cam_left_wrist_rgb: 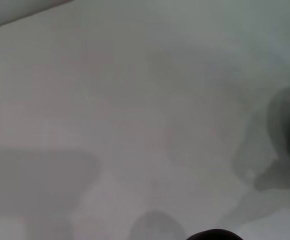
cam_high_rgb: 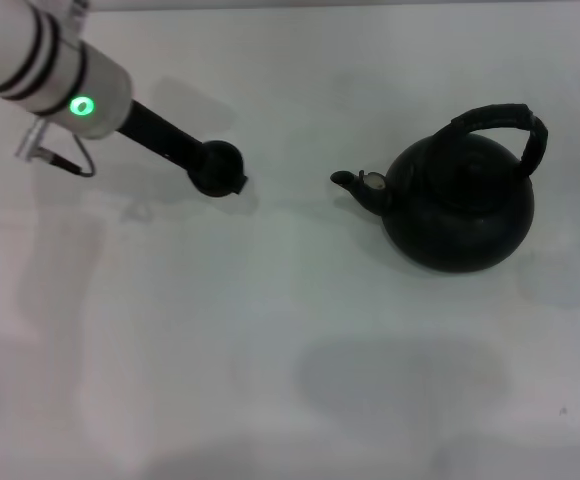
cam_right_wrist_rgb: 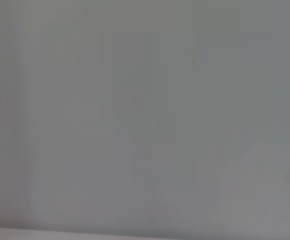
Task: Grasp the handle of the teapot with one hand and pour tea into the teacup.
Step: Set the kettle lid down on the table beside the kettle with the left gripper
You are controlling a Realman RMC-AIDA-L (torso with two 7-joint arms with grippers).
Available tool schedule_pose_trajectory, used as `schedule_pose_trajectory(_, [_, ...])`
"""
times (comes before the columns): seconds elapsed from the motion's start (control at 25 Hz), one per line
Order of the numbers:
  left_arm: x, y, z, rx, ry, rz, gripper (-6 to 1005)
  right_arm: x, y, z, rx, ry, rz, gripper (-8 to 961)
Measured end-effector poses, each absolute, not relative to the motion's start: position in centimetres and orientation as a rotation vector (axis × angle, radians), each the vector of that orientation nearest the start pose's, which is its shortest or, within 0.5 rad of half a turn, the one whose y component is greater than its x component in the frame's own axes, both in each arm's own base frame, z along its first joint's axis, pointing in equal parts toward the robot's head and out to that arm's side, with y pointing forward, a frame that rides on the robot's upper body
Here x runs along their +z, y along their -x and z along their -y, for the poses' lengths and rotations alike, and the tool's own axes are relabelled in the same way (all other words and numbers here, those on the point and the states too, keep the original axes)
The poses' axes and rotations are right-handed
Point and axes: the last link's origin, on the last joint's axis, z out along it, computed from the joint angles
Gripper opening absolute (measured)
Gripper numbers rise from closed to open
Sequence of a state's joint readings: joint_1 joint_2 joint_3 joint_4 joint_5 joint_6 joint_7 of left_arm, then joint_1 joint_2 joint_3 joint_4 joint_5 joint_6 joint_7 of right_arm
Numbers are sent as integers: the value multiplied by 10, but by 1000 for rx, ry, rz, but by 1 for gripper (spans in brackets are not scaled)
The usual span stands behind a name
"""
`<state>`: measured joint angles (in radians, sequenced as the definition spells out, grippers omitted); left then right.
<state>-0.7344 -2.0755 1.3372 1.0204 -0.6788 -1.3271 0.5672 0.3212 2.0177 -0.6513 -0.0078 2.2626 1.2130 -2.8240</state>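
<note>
The teapot (cam_high_rgb: 460, 205) sits upright on the white counter (cam_high_rgb: 270, 330), over toward the robot's right side, its short spout pointing left toward the middle. The handle (cam_high_rgb: 500, 120) arches over its top, and nothing is touching it.

The left arm (cam_high_rgb: 50, 70) reaches in from the far left corner and ends in a dark, rounded shape (cam_high_rgb: 217, 168) low over the counter. I cannot tell whether that is the left pincer alone or the pincer around the teacup, nor whether it is released or clenched. It lies well apart from the teapot, with bare counter between it and the spout tip.

The right pincer does not show anywhere; its wrist camera sees only plain pale surface.
</note>
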Motion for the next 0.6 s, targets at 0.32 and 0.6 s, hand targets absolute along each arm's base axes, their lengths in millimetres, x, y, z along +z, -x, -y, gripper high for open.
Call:
schedule_pose_trajectory(0.32, [-65, 165, -382, 311, 2668, 996, 703, 24, -399, -278, 559, 1591, -633, 877])
schedule_pose_trajectory(0.6, [-79, 160, -376, 254, 2727, 982, 703, 22, -398, -277, 561, 1595, -635, 877])
